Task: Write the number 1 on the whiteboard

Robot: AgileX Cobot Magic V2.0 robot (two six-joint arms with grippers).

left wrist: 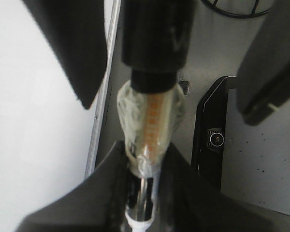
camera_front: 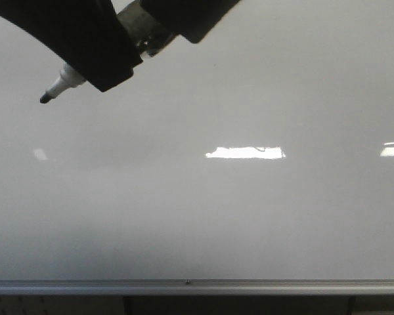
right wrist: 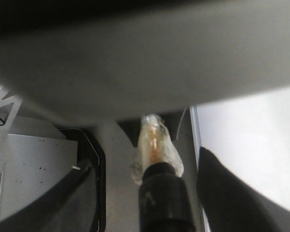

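Front view — left tool (camera_front: 85,62) closed on a marker (camera_front: 62,85), black tip just off the whiteboard (camera_front: 197,216); right tool's state unclear.

Gleaming glossy and smooth across the pale whiteboard (camera_front: 197,216), edged by a brushed silver metal rail (camera_front: 197,287); looking matt black plastic on the gripper (camera_front: 98,46); showing crinkled clear tape round the marker (left wrist: 150,121)
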